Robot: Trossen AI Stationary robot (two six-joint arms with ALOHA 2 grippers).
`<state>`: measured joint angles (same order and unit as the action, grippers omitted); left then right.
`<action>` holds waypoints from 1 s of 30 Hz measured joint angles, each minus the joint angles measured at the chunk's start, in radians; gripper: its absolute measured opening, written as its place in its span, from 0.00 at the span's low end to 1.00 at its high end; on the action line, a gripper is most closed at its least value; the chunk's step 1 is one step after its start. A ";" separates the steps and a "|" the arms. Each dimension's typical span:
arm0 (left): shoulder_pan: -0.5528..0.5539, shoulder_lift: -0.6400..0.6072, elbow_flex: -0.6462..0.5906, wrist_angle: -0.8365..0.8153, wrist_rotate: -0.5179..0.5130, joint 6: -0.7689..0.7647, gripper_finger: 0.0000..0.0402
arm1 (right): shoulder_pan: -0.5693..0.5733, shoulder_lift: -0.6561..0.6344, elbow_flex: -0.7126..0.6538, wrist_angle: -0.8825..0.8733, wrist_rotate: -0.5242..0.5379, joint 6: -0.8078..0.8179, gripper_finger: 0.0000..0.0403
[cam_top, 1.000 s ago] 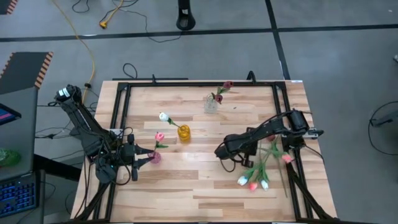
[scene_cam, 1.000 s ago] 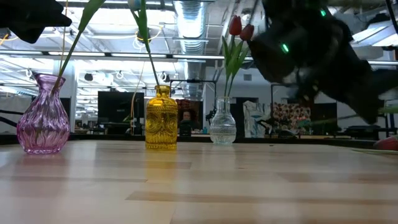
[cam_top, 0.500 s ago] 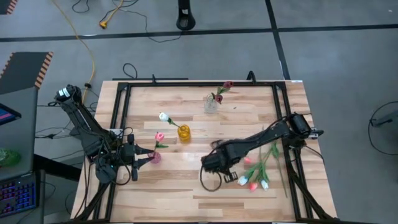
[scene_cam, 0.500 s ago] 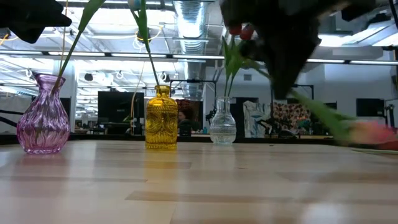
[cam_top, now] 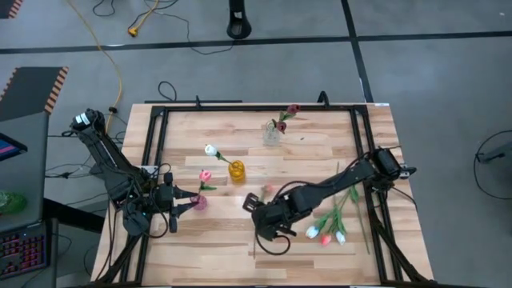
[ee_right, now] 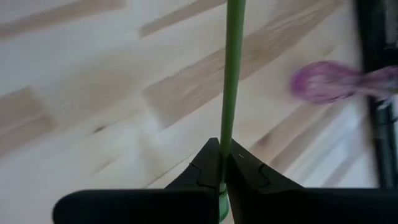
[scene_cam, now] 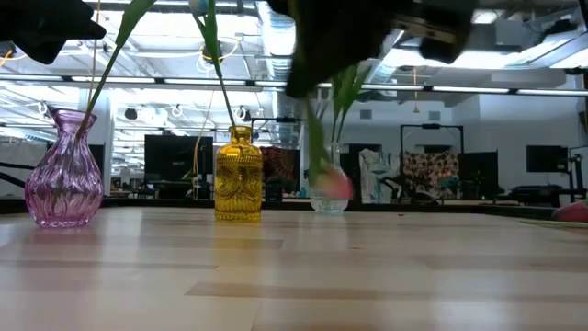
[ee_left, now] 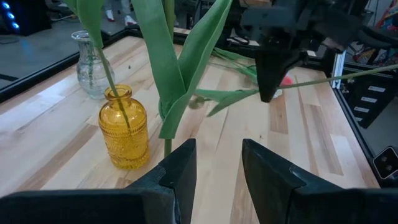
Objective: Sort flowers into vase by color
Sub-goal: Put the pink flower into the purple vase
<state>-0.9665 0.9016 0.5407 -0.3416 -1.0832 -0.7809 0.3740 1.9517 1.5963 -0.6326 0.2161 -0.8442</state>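
We find the right gripper (cam_top: 258, 210) out over the middle of the pale wooden slatted table (cam_top: 216, 240), its fingers (ee_right: 211, 163) pinched onto the thin green stem (ee_right: 231, 74) of a pink-headed artificial tulip (cam_top: 268, 190); in the low view that pink head (scene_cam: 333, 182) hangs just above the tabletop, in front of the clear glass vase (cam_top: 272, 134). The left gripper (cam_top: 181, 204) sits at the table's left side just beside the purple ribbed glass vase (cam_top: 200, 202), its fingers (ee_left: 180, 171) parted with a narrow gap, and beside one finger we see a green stem with broad leaves (ee_left: 180, 74); we cannot tell whether the fingers touch it. The purple vase holds one pink tulip (cam_top: 205, 174). The amber glass bottle vase (cam_top: 237, 170) holds one white tulip (cam_top: 210, 149). The clear glass vase, toward the far edge, holds dark red tulips (cam_top: 290, 110). The remaining loose tulips (cam_top: 326, 234), white and pink heads among them, lie on the table near the right edge, well apart from all three vases.
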 joint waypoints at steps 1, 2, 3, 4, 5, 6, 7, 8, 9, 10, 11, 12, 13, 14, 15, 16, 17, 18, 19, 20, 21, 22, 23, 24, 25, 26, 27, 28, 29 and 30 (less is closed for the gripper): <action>0.000 0.000 0.000 0.000 0.000 0.000 0.29 | -0.003 0.000 0.000 0.025 0.000 -0.003 0.11; 0.000 0.000 0.000 0.000 0.000 0.000 0.29 | -0.006 0.001 0.000 0.045 0.000 -0.003 0.11; 0.000 0.000 0.000 0.000 0.000 0.000 0.29 | -0.012 0.001 0.000 0.059 0.000 -0.003 0.11; 0.000 0.000 0.000 0.000 0.000 0.000 0.29 | -0.015 0.001 0.000 0.067 0.000 -0.003 0.11; 0.000 0.000 0.000 0.000 0.000 0.000 0.29 | -0.019 0.001 0.000 0.071 0.000 -0.003 0.11; 0.000 0.000 0.000 0.000 0.000 0.000 0.29 | -0.024 0.001 0.000 0.073 0.000 -0.003 0.11; 0.000 0.000 0.000 0.000 0.000 0.000 0.29 | -0.026 0.001 0.000 0.073 -0.001 -0.003 0.11; 0.000 0.000 0.000 0.000 0.000 0.000 0.29 | -0.030 0.001 0.000 0.072 -0.001 -0.003 0.11; 0.000 0.000 0.000 0.000 0.000 0.000 0.29 | -0.031 0.001 0.000 0.072 -0.001 -0.003 0.11; 0.000 0.000 0.000 0.000 0.000 0.000 0.29 | -0.035 0.001 0.000 0.072 -0.001 -0.003 0.11; 0.000 0.000 0.000 0.000 0.000 0.000 0.29 | -0.038 0.001 0.000 0.073 -0.002 -0.004 0.11; 0.000 0.000 0.000 0.000 0.000 0.000 0.29 | -0.042 0.001 0.000 0.073 -0.002 -0.004 0.11; 0.000 0.000 0.000 0.000 0.000 0.000 0.29 | -0.045 0.001 0.000 0.073 -0.003 -0.004 0.11; 0.000 0.000 0.000 0.000 0.000 0.000 0.29 | -0.050 0.001 0.000 0.073 -0.003 -0.003 0.11; 0.000 0.000 0.000 0.000 0.000 0.000 0.29 | -0.054 0.001 0.000 0.073 -0.004 -0.003 0.12; 0.000 0.000 0.000 0.000 0.000 0.000 0.29 | -0.057 0.001 0.000 0.073 -0.004 -0.003 0.12; 0.000 0.000 0.000 0.000 0.000 0.000 0.29 | -0.058 0.001 0.000 0.073 -0.004 -0.003 0.13; 0.000 0.000 0.000 0.000 0.000 0.000 0.29 | -0.060 0.001 0.000 0.073 -0.004 -0.003 0.14; 0.000 0.000 0.000 0.000 -0.001 0.000 0.29 | -0.063 0.001 0.000 0.073 -0.004 -0.003 0.15; 0.000 0.000 0.000 0.000 0.000 0.000 0.29 | -0.063 0.001 0.000 0.073 -0.004 -0.003 0.16; 0.000 0.000 0.000 0.000 0.000 0.000 0.29 | -0.063 0.001 0.000 0.073 -0.004 -0.003 0.17; 0.000 0.000 0.000 0.000 0.000 0.000 0.29 | -0.063 0.001 0.000 0.073 -0.004 -0.003 0.18; 0.000 0.000 0.000 0.000 0.000 0.000 0.29 | -0.063 0.001 0.000 0.073 -0.004 -0.003 0.20; 0.000 0.000 0.000 0.000 0.000 0.000 0.29 | -0.063 0.001 0.000 0.073 -0.004 -0.003 0.21; 0.000 0.000 0.000 0.001 0.000 0.000 0.29 | -0.062 0.001 0.000 0.073 -0.004 -0.003 0.22; 0.000 0.000 0.000 0.001 0.000 -0.001 0.29 | -0.062 0.001 0.000 0.073 -0.003 -0.003 0.24; 0.000 0.000 0.000 0.003 0.000 -0.001 0.29 | -0.062 0.001 0.000 0.073 -0.003 -0.003 0.26; 0.000 0.000 0.000 0.008 0.001 0.000 0.29 | -0.062 0.001 0.000 0.073 -0.003 -0.003 0.27; 0.000 0.000 0.000 0.016 0.005 0.000 0.29 | -0.062 0.001 0.000 0.073 -0.003 -0.003 0.29; 0.000 0.000 0.000 0.026 0.009 0.000 0.29 | -0.063 0.001 0.000 0.073 -0.002 -0.003 0.31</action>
<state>-0.9665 0.9016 0.5407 -0.3161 -1.0744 -0.7811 0.3115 1.9526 1.5959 -0.5600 0.2141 -0.8469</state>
